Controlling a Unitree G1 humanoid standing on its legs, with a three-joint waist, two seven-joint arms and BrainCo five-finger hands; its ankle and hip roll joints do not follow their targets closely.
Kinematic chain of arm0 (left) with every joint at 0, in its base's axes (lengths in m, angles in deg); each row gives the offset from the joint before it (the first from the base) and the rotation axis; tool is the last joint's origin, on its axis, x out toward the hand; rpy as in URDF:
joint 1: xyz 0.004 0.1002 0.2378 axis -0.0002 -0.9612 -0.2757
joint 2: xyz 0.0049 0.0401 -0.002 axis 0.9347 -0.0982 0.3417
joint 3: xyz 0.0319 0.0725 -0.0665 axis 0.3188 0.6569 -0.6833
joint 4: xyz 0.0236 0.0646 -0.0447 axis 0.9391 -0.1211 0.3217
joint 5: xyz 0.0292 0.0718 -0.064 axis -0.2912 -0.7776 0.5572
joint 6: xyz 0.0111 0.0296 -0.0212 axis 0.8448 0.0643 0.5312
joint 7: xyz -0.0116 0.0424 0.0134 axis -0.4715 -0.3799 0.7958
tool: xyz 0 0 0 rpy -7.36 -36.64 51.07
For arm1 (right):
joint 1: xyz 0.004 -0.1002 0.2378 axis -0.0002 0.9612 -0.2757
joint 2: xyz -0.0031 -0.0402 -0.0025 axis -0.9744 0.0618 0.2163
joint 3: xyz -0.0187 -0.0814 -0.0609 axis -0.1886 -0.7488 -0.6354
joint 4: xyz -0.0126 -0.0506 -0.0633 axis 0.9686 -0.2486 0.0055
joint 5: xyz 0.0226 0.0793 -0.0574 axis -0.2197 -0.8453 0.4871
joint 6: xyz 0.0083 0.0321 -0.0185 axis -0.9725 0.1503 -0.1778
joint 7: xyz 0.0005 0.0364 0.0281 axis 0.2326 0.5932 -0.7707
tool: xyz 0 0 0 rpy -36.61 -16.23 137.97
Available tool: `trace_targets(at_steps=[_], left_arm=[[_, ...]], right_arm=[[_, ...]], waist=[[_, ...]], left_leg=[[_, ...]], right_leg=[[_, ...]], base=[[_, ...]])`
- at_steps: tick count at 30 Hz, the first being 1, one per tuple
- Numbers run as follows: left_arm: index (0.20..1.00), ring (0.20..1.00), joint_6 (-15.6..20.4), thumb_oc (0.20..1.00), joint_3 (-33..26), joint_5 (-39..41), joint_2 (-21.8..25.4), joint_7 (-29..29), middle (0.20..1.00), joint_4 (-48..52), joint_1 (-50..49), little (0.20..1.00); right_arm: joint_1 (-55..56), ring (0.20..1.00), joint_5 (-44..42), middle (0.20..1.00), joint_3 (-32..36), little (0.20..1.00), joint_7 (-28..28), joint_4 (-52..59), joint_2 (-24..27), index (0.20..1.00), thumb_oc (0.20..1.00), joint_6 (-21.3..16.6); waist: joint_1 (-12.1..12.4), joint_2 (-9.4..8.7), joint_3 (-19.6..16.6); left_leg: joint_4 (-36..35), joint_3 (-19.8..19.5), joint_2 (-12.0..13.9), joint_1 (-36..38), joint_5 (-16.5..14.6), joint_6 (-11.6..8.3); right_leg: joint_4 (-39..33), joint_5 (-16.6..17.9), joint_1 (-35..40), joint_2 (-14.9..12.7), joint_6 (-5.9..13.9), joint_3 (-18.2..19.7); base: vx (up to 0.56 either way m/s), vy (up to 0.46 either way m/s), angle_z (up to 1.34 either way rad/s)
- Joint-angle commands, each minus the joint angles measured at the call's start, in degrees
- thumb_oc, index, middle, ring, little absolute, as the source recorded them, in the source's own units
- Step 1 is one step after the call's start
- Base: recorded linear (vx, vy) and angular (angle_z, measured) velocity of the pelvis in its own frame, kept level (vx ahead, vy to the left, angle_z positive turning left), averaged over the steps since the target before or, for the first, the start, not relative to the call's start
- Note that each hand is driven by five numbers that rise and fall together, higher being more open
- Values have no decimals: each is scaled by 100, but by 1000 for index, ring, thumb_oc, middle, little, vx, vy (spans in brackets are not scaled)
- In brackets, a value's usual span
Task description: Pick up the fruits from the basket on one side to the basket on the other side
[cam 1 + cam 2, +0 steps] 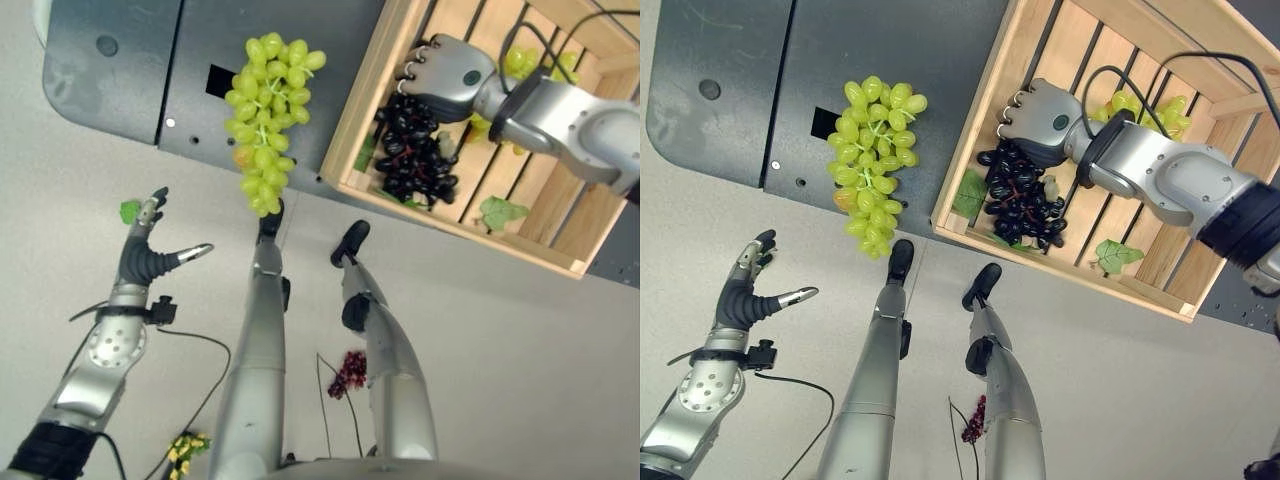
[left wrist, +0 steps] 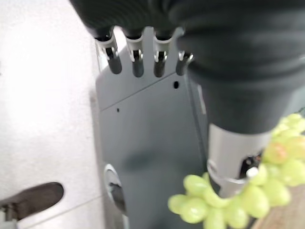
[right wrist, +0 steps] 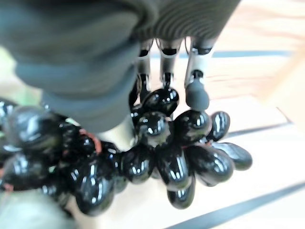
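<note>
left eye view: a wooden crate (image 1: pixel 365 120) sits on a dark grey plate, and everything here is placed from it. inside, near its low front wall, lies a bunch of black grapes (image 1: pixel 412 160). the right hand (image 1: pixel 440 72) is down on top of that bunch, fingers curled into the upper grapes. deeper in the crate, behind the arm, are some green grapes (image 1: pixel 518 62), and a green leaf (image 1: pixel 502 211) lies on the slats beside the black bunch. just outside the crate, on the same plate (image 1: pixel 115 60), lies a long bunch of green grapes (image 1: pixel 268 110). well away from the crate, over the pale floor, the left hand (image 1: pixel 146 250) hangs with fingers spread and nothing in it. a small bunch of dark red grapes (image 1: pixel 350 372) lies on the floor, well apart from the crate.

right eye view: the same layout; another leaf (image 1: pixel 970 193) lies in the crate's near corner, touching the black bunch.

left wrist view: the left hand's fingers (image 2: pixel 137 55) reach out straight over the grey plate, with green grapes beyond the thumb's tip.

right wrist view: the right hand's fingers (image 3: pixel 196 90) and thumb close around the top of the black bunch, above the crate's slats.
</note>
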Motion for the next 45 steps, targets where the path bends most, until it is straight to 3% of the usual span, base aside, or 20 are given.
trace_targets(at_steps=[1, 3, 4, 7, 10, 14, 17, 22, 28, 36, 45], left_arm=[[1000, 1000, 350, 1000, -390, 329, -309, 20, 1000, 508, -77, 1000], [1000, 1000, 361, 1000, -415, 428, -311, -21, 1000, 530, -111, 1000], [1000, 1000, 374, 1000, -468, 509, -274, -104, 1000, 569, -172, 1000], [1000, 1000, 378, 1000, -515, 625, -305, -178, 1000, 570, -254, 1000], [1000, 1000, 339, 1000, -556, 796, -336, -312, 1000, 575, -425, 1000], [1000, 1000, 317, 1000, -560, 889, -385, -407, 1000, 529, -495, 1000], [1000, 1000, 268, 1000, -542, 1040, -479, -636, 1000, 480, -583, 1000], [1000, 1000, 190, 1000, -523, 1122, -565, -857, 1000, 337, -635, 1000], [1000, 1000, 102, 1000, -511, 1113, -648, -996, 1000, 230, -638, 1000], [1000, 1000, 42, 1000, -568, 1105, -894, -1194, 1000, 36, -710, 1000], [1000, 1000, 57, 1000, -587, 1087, -1153, -1336, 1000, -208, -696, 1000]], right_arm=[[464, 200, -1798, 200, 674, 200, 126, -118, 204, 200, 200, -262], [977, 200, -2222, 200, 1051, 200, 15, -102, 186, 200, 200, -362], [1554, 200, -2946, 200, 1533, 200, -176, -126, 148, 200, 200, -477], [2131, 200, -3450, 200, 2037, 200, -250, -163, 28, 200, 200, -552], [3135, 200, -4232, 200, 2960, 200, -407, -145, -289, 200, 200, -632], [3732, 200, -5013, 200, 3491, 200, -641, -179, -576, 200, 200, -690], [4505, 200, -6122, 200, 4157, 200, -965, -108, -952, 200, 200, -736], [5254, 200, -6862, 200, 4775, 200, -1219, -11, -1358, 200, 200, -680], [6045, 200, -7499, 200, 5283, 200, -1443, 266, -1784, 200, 200, -603], [6659, 200, -7969, 200, 5564, 200, -1606, 375, -2520, 200, 200, -438], [6807, 200, -8062, 200, 5672, 200, -1739, 398, -2851, 200, 200, -357]], waist=[[53, 246, 294], [80, 252, 294], [96, 278, 294], [118, 325, 294], [182, 360, 294], [231, 391, 294], [290, 449, 294], [381, 533, 294], [460, 611, 294], [499, 797, 294], [514, 1040, 250]], left_leg=[[-116, 57, -157, 540, -313, 54], [-155, 85, -148, 672, -316, 52], [-189, 109, -140, 766, -308, 49], [-284, 151, -141, 911, -284, 46], [-433, 201, -166, 1197, -247, 47], [-577, 223, -167, 1489, -196, 39], [-879, 222, -182, 1928, -87, 7], [-1156, 180, -208, 2428, 12, -8], [-1460, 130, -212, 2905, 150, -76], [-1507, 194, -322, 3448, 231, -17], [-1632, 207, -340, 4032, 215, -24]], right_leg=[[319, 154, 427, -680, 981, 16], [276, 178, 557, -683, 988, 11], [236, 193, 652, -693, 997, -4], [183, 205, 777, -697, 1003, -26], [107, 227, 1027, -714, 1022, -82], [56, 248, 1261, -722, 1045, -130], [-47, 255, 1656, -724, 1079, -219], [-167, 254, 2133, -743, 1110, -357], [-360, 237, 2626, -717, 1136, -526], [-503, 350, 3199, -812, 1076, -620], [-549, 274, 3717, -820, 1070, -668]], base=[[-16, 16, 5], [-4, 7, 2], [-5, 1, -7], [-2, 0, -6], [4, 5, -4], [0, 0, 0], [22, -13, -1], [22, -13, 2], [21, -21, 6], [-17, 13, 2], [3, -1, 1]])
